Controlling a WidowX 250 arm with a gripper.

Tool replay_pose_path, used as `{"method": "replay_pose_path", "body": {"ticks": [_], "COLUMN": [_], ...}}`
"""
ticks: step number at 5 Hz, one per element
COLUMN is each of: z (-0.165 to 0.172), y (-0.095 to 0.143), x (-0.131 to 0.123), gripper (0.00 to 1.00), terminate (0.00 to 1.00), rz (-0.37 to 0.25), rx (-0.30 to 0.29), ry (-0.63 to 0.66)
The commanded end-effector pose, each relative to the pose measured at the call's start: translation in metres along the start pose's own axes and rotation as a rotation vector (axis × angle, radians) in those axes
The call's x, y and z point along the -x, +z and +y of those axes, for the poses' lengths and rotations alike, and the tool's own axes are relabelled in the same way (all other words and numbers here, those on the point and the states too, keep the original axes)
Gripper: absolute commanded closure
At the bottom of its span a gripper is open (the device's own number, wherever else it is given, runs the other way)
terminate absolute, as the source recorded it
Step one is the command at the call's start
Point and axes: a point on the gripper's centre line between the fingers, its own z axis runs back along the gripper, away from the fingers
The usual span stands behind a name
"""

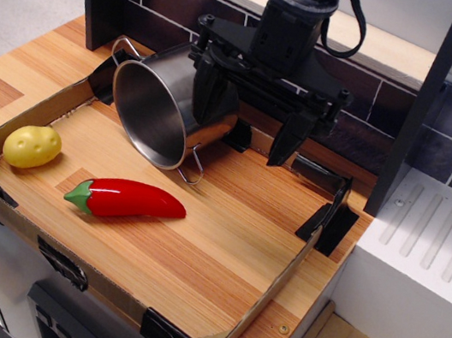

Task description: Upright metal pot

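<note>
The shiny metal pot lies tilted on its side at the back of the wooden tray floor. Its open mouth faces front-left. One wire loop handle shows at its top and one at its bottom. My black gripper hangs over the pot's base end with its jaws spread wide. The left finger hangs in front of the pot's wall near the base, not touching it. The right finger stands apart to the right, touching nothing. I cannot tell whether the pot's base rests on the floor.
A red toy pepper lies front of the pot. A yellow toy potato sits at the tray's left. Low cardboard walls ring the tray. A dark tiled wall stands behind, and a white sink unit at right.
</note>
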Motion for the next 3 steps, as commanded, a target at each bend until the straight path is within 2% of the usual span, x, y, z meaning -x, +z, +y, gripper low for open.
{"method": "replay_pose_path", "body": {"ticks": [1, 2, 3], "z": [0.000, 0.014, 0.031], "y": [0.000, 0.002, 0.015], "x": [0.000, 0.002, 0.002], "gripper": [0.00, 0.00, 0.00], "terminate": [0.00, 0.00, 0.00], "rz": [0.000, -0.038, -0.117], "rx": [0.000, 0.004, -0.021], "ry": [0.000, -0.149, -0.306]}}
